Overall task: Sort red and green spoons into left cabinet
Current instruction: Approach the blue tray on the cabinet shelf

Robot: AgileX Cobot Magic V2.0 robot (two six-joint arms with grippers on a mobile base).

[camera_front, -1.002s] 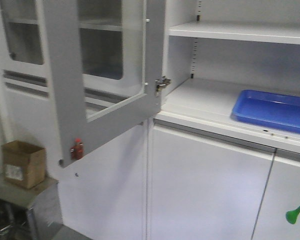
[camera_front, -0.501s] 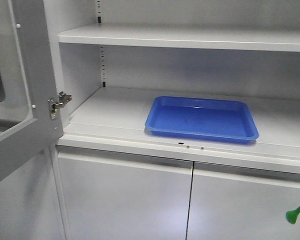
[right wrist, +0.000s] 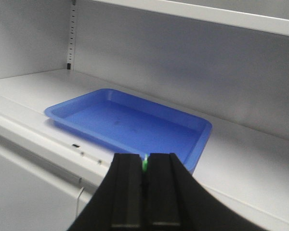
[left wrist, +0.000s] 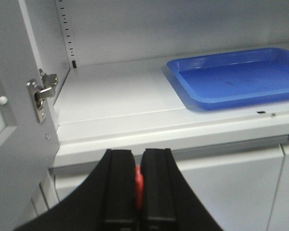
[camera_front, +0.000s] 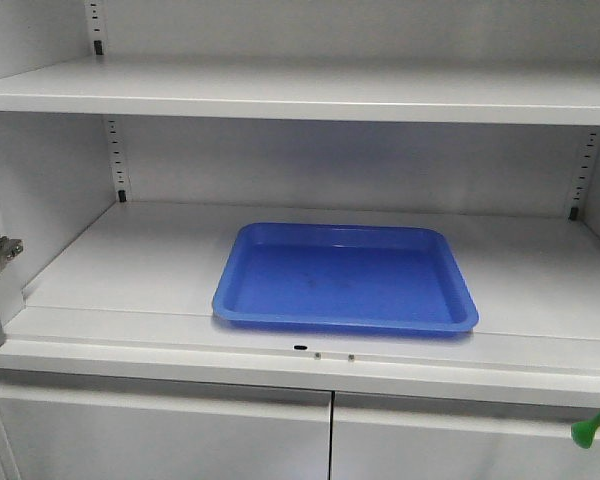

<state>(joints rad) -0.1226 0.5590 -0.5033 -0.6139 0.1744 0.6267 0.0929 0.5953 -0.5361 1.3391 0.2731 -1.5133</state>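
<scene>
A blue tray point(camera_front: 346, 278) lies empty on the open cabinet's lower shelf point(camera_front: 130, 270); it also shows in the left wrist view point(left wrist: 236, 79) and the right wrist view point(right wrist: 130, 122). My left gripper point(left wrist: 139, 166) is shut on a red spoon point(left wrist: 139, 187), below and in front of the shelf edge, left of the tray. My right gripper point(right wrist: 145, 166) is shut on a green spoon point(right wrist: 145, 164), in front of the tray's near right corner. The green spoon's end point(camera_front: 592, 424) pokes in at the front view's lower right.
The open cabinet door's hinge point(left wrist: 41, 91) is at the left. An upper shelf point(camera_front: 300, 95) runs above the tray. Closed lower cabinet doors point(camera_front: 330, 440) sit below the shelf edge.
The front view has swung right: the open glass door and cardboard box have left the frame, and the blue tray now sits in the middle. The green spoon end stays at lower right.
</scene>
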